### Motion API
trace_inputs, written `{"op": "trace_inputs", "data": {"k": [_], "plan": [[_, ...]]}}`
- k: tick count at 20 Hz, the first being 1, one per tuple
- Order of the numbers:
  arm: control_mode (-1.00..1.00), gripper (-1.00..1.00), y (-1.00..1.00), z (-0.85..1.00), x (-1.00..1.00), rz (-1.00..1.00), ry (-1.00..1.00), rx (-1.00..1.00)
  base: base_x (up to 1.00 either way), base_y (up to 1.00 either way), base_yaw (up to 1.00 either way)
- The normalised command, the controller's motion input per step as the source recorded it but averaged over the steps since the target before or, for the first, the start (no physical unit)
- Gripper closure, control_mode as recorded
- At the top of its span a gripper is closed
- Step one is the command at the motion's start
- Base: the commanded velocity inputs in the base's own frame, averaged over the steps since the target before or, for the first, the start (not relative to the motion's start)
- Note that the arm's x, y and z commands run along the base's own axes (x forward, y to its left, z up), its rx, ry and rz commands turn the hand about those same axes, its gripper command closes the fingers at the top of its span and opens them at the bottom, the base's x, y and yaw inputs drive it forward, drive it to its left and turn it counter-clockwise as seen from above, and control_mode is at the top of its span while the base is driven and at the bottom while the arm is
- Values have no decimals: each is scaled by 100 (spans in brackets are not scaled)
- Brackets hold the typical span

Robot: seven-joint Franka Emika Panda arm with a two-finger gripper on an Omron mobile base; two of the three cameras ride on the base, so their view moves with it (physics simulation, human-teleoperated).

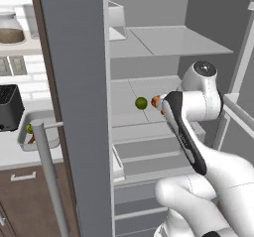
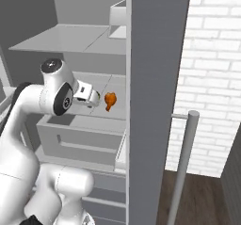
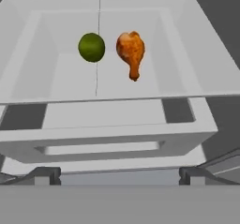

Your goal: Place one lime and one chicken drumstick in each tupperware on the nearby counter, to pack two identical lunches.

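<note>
A green lime and an orange-brown chicken drumstick lie side by side on a pale fridge shelf, the lime on the left. The drumstick rests just beyond my gripper. My gripper is open and empty, hanging short of the shelf's front edge, higher than both items. One tupperware sits on the counter at the left. It holds a lime and an orange piece, and the fridge door partly hides it.
The open grey fridge door with its long bar handle stands between the fridge and the counter. A drawer lies under the shelf and another shelf sits above. A black appliance rests on the counter.
</note>
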Motion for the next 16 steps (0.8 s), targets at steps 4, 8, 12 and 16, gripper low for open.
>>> {"op": "trace_inputs", "data": {"k": [4, 8, 12, 16], "plan": [[-100, -100, -5, -54, 77, 0, 2, 0, 0, 0, 0], [-100, -100, -12, -79, 92, 0, 0, 0, 0, 0, 0], [-100, -100, -38, -37, 69, 1, 0, 0, 0, 0, 0], [-100, -100, -25, 0, 50, 0, 0, 0, 0, 0, 0]]}}
